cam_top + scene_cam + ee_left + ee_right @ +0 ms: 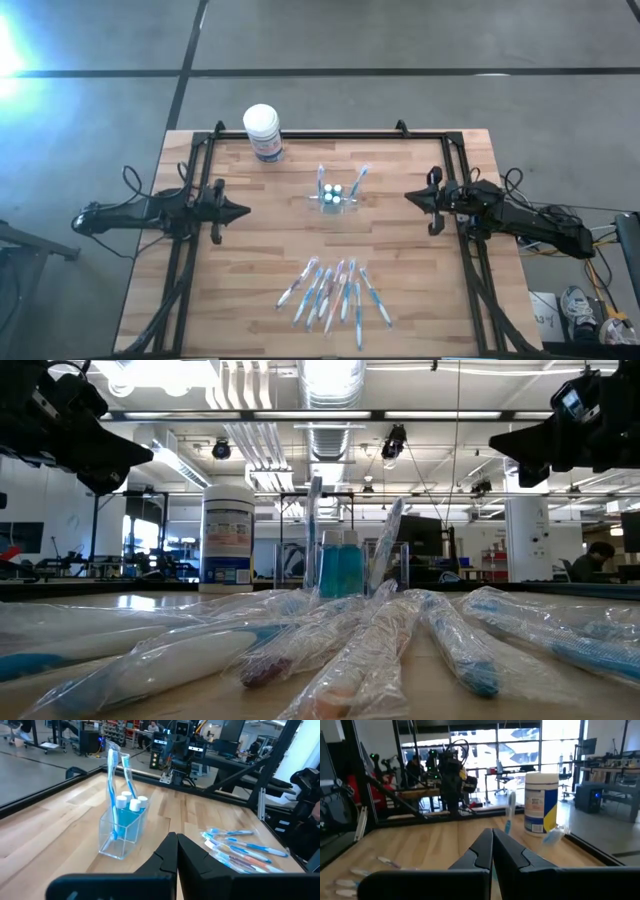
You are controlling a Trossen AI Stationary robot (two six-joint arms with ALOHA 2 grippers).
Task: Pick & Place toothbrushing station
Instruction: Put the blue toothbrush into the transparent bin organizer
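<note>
The toothbrushing station (333,198) is a small clear plastic holder standing on its base at the table's middle, a little toward the far edge. It holds two toothbrushes and small blue bottles with white caps. It shows in the left wrist view (121,832) and the low view (345,568). My left gripper (243,211) is shut, raised above the table's left side, pointing at the station. My right gripper (410,197) is shut, raised above the right side, also pointing at the station. In the right wrist view a toothbrush in the station shows past the fingers (492,850).
A white cylindrical tub with a blue label (263,132) stands near the far edge, left of the middle. Several toothbrushes wrapped in clear plastic (335,292) lie fanned out near the near edge. A black frame (330,135) runs along the table's far, left and right sides.
</note>
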